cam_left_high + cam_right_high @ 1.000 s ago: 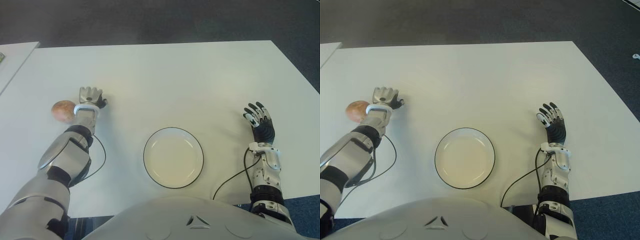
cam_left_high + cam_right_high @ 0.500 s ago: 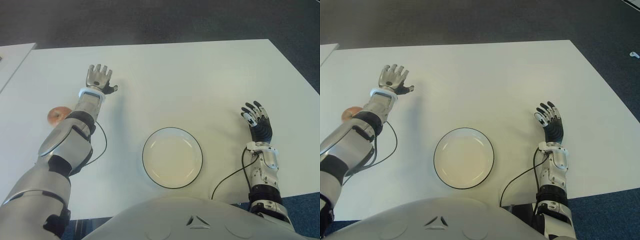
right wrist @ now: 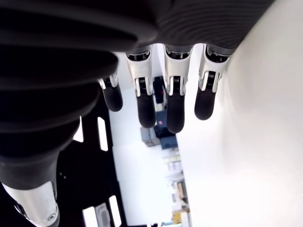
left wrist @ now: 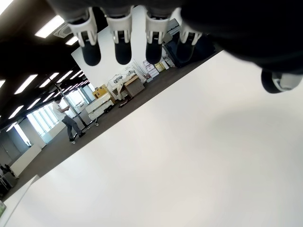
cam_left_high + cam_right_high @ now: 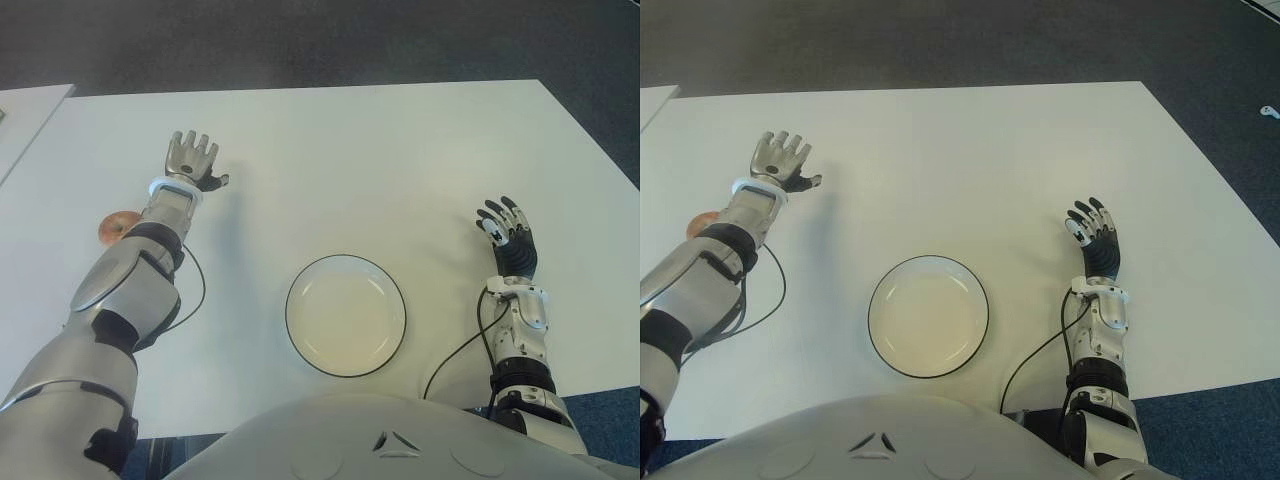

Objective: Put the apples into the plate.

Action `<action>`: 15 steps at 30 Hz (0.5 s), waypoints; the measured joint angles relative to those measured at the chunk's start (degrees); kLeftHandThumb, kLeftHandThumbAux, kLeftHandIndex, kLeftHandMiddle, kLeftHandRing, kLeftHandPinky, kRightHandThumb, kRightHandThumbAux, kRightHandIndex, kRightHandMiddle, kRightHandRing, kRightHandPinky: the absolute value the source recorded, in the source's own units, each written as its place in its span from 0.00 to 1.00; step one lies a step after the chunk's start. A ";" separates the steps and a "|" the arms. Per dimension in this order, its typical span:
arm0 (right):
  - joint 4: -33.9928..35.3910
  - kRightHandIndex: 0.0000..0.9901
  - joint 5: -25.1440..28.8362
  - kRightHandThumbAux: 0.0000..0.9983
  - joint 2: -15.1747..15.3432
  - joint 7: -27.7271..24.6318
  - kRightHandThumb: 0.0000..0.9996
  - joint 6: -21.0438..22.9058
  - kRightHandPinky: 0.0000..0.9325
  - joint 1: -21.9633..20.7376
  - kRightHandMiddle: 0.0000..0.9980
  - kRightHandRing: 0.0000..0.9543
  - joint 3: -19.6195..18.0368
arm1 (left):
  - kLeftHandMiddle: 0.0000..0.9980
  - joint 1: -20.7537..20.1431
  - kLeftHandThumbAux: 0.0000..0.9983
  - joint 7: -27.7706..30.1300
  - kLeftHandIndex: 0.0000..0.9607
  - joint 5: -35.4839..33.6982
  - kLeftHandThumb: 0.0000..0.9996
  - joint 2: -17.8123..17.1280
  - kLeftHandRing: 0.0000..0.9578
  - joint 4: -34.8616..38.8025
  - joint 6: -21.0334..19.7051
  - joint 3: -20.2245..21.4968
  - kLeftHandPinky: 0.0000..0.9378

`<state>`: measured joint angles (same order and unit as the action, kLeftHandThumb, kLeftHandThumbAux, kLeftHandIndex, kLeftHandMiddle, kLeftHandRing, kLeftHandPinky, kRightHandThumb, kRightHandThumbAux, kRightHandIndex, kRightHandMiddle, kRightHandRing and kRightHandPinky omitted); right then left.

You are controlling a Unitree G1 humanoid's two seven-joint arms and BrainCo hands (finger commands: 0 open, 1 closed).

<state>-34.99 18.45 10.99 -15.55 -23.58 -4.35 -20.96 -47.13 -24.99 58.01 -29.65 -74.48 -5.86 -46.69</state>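
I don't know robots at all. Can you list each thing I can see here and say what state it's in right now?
apple: on the table, partly hidden by the left forearm, not held.
plate: empty, upright on the table.
left robot hand: fingers spread, holding nothing, beyond the apple.
right robot hand: fingers spread, holding nothing, to the right of the plate.
table: white, bearing the apple and plate.

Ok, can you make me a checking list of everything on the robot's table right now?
Surface: white table, bare in the middle.
Job's things: one apple near the left edge, partly hidden by the left forearm; plate in front of the robot, nothing in it.
Clutter: nothing seen.
Hands: left hand open, beyond the apple; right hand open, right of the plate.
Cables: black cable at each forearm.
Surroundings: dark floor; another white table at left.
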 measured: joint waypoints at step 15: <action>-1.77 0.15 0.08 0.69 0.02 -4.52 0.20 -2.28 0.22 -0.50 0.20 0.21 -0.32 | 0.00 -2.03 0.13 6.80 0.00 0.43 0.17 -7.85 0.00 5.05 2.44 0.11 0.00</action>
<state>-36.76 18.53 11.00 -20.07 -25.86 -4.85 -21.28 -49.16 -18.19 58.44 -37.50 -69.43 -3.42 -46.58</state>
